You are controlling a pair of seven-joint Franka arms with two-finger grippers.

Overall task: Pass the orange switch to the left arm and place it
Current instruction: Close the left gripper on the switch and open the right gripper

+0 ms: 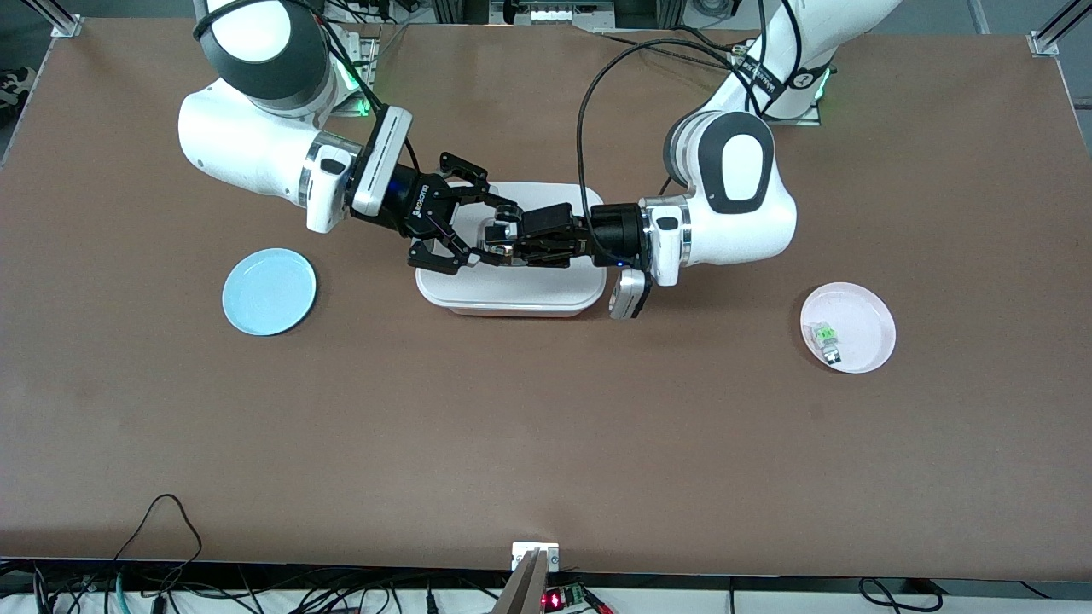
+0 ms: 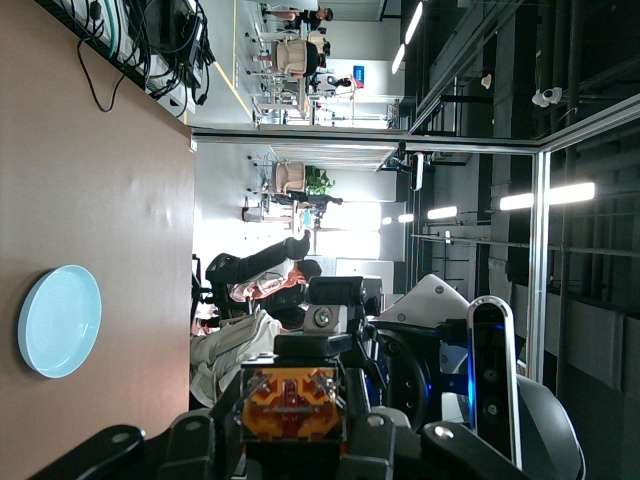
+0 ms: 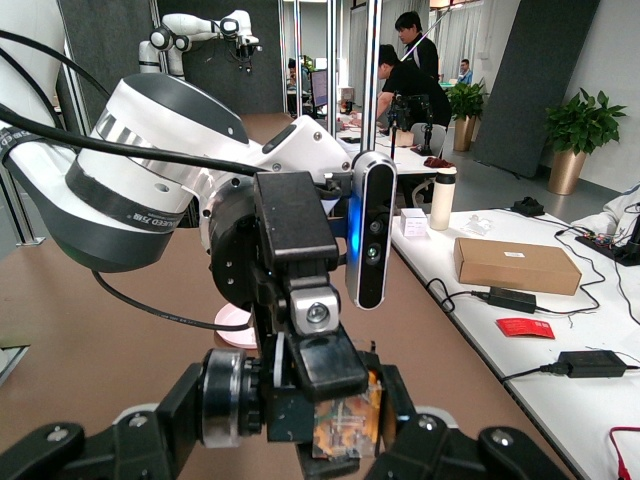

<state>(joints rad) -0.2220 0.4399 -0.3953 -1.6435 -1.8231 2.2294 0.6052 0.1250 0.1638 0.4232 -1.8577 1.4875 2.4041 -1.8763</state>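
Front view shows the handover midway: above the box (image 1: 512, 294), the left pincer (image 1: 503, 241) and right pincer (image 1: 478, 234) are both clamped on the orange switch (image 2: 290, 400) — release by 1 arm and set-down presumably remain.

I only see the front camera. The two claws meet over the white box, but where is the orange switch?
Observer: It is hidden from you. The left wrist view shows the switch gripped between the left claw's fingers, orange face toward that camera.
Operator: Is the other claw holding it too?
Observer: Yes. The right wrist view shows the right claw shut on the switch as well, so both grip it at once above the box.
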